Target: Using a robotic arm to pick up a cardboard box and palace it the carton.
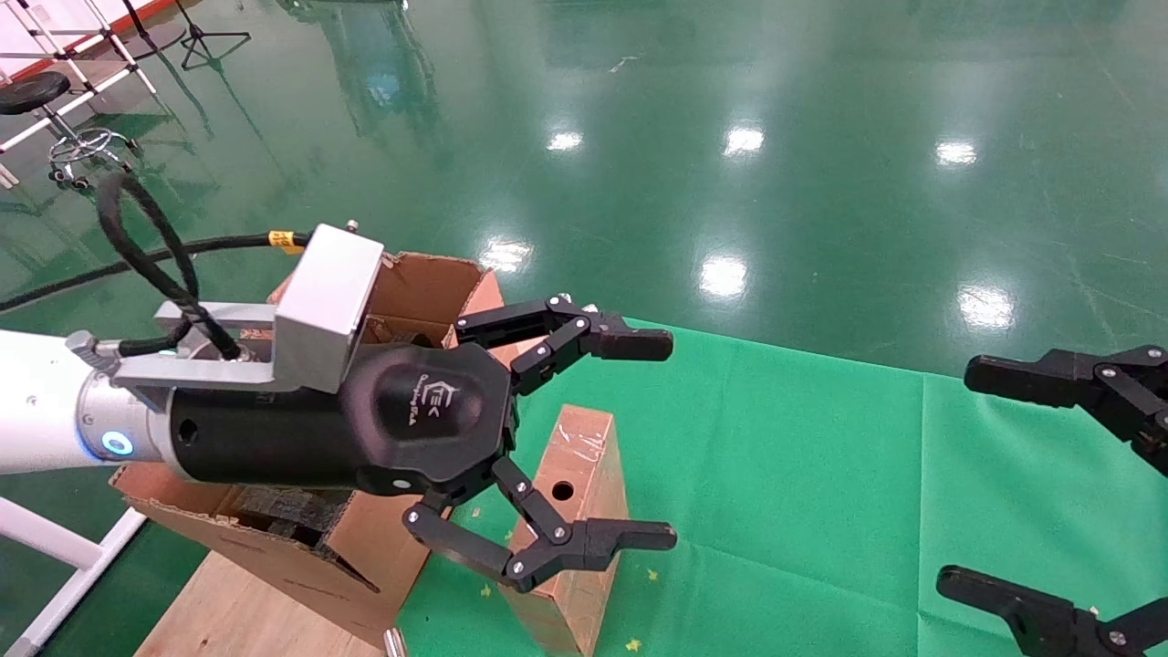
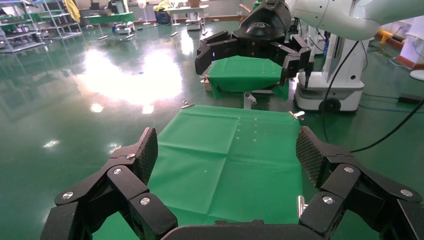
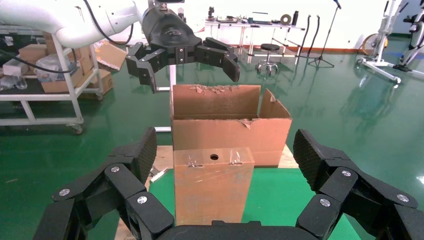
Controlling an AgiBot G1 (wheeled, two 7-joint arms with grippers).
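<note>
The small cardboard box (image 1: pixel 584 456) stands upright on the green cloth, taped, with a round hole in its top face. It also shows in the right wrist view (image 3: pixel 212 187). The big carton (image 1: pixel 422 290) with ragged flaps stands just left of it (image 3: pixel 230 127); dark foam shows inside. My left gripper (image 1: pixel 672 441), on the white arm, is open and empty. It hovers above the box and the carton's near side (image 3: pixel 182 50). My right gripper (image 1: pixel 954 474) is open and empty at the cloth's right side, facing the box from a distance. Its fingers (image 3: pixel 142 150) frame the box without touching it.
The green cloth (image 1: pixel 821 474) covers the table; its bare stretch fills the left wrist view (image 2: pixel 225 145). A wooden board (image 1: pixel 237 602) lies under the carton. A metal clip (image 1: pixel 392 643) sits at the cloth's near edge. A stool (image 1: pixel 32 91) stands far left on the green floor.
</note>
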